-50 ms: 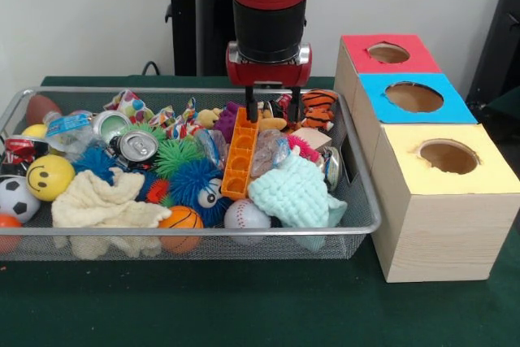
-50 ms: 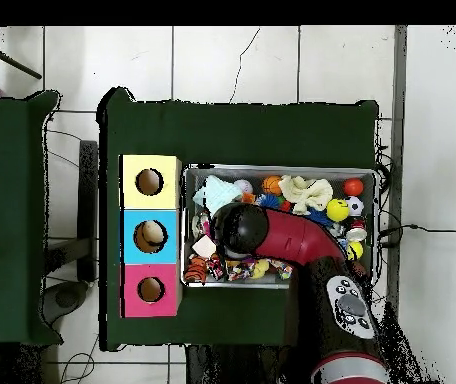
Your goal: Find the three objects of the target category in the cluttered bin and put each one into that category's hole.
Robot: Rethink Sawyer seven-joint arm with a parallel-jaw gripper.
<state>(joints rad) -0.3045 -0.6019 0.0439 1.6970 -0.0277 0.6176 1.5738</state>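
I have the gripper (image 1: 270, 103) hanging low over the back half of the wire bin (image 1: 363, 201), its two dark fingers (image 1: 253, 106) pointing down with a clear gap between them, so it is released and carrying nothing. One finger sits just at the top end of the orange block (image 1: 237, 158), a long ladder-like piece that leans up out of the pile; I cannot tell whether they actually touch. The other finger comes down near the striped tiger toy (image 1: 318, 107) at the back of the bin. Around the block I see a spiky blue ball with eyes (image 1: 200, 187), a spiky green ball (image 1: 175, 153), a pale mint knitted cloth (image 1: 295, 193), a baseball (image 1: 245, 214) and a small basketball (image 1: 180, 219) against the front wall. Further along the bin lie a cream cloth (image 1: 106, 205), a yellow smiley ball (image 1: 49, 177), a soccer ball (image 1: 16, 198) and a crushed can (image 1: 136, 146). Beside the bin stand three wooden boxes in a row, each with a round hole in its top: the yellow box (image 1: 443, 201) at the front, the blue box (image 1: 416, 97) in the middle, the red box (image 1: 387, 53) at the back. From overhead, the red arm (image 2: 302, 245) covers the middle of the bin, and something pale shows inside the blue box's hole.
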